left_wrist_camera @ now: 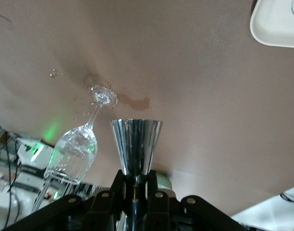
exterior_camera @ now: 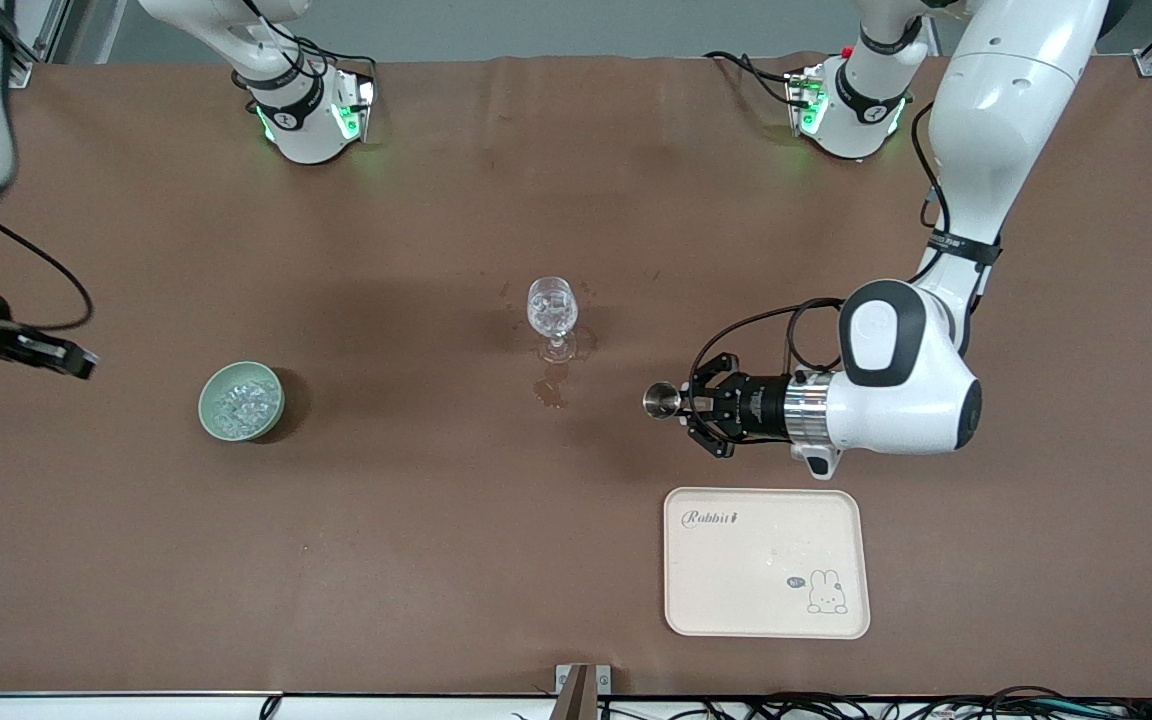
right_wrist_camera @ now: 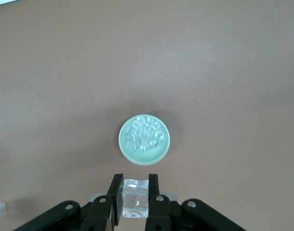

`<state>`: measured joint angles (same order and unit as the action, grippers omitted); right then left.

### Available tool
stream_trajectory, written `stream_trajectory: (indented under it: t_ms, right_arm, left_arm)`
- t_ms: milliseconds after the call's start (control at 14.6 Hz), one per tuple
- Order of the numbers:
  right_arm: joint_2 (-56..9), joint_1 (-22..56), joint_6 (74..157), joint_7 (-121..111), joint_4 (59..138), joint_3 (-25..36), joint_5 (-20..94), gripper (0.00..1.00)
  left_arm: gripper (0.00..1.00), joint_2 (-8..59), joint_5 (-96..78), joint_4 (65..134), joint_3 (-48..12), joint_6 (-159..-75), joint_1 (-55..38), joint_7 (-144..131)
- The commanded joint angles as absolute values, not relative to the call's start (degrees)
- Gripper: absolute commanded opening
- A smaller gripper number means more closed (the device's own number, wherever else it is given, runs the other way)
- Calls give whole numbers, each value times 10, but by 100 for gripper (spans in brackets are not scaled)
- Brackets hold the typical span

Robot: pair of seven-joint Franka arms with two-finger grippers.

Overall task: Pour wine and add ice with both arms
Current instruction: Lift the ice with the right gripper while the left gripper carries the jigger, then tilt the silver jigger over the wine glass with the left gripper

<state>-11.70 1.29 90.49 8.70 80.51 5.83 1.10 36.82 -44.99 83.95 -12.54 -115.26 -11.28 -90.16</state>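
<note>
Left wrist view first: my left gripper (left_wrist_camera: pixel 135 192) is clamped on the waist of the one silvery jigger (left_wrist_camera: pixel 135 144), which the front view shows held with its open mouth facing up. From that mouth the single stemmed glass (exterior_camera: pixel 551 310) lies a little way on toward the right arm's end and slightly toward the robots' edge, standing upright near the table's middle beside a small wet patch (exterior_camera: pixel 552 388). That offset is what the pour turns on, I judge: the jigger has to travel sideways to get above the rim before tipping. My right gripper (right_wrist_camera: pixel 135 202) hangs high over the table by the right arm's end, fingers closed on one clear ice cube (right_wrist_camera: pixel 135 204). The one pale green bowl (exterior_camera: pixel 241 400), heaped with more small ice chunks than I can count, sits below and ahead of it, toward that same end. The left arm is clearly the nearer to the glass; the right has the whole stretch from bowl to glass to cross. One cream tray (exterior_camera: pixel 766 600) lies bare by the front camera's edge, toward the left arm's end.
</note>
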Motion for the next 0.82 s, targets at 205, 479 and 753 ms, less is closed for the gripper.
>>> stream_trajectory:
  t_ms: [205, 479, 753]
  right_arm:
    - [-40, 10, 804, 57, 780, 49, -5, 0]
    - [-21, 18, 824, 51, 816, 48, -17, 0]
    - [-21, 18, 830, 39, 817, 48, -16, 0]
  left_arm:
    - [1, 357, -365, 830, -123, -1184, -164, -991]
    - [1, 340, -365, 839, -151, -1163, -163, -1001]
    - [1, 308, -363, 886, -170, -1155, -163, -1004]
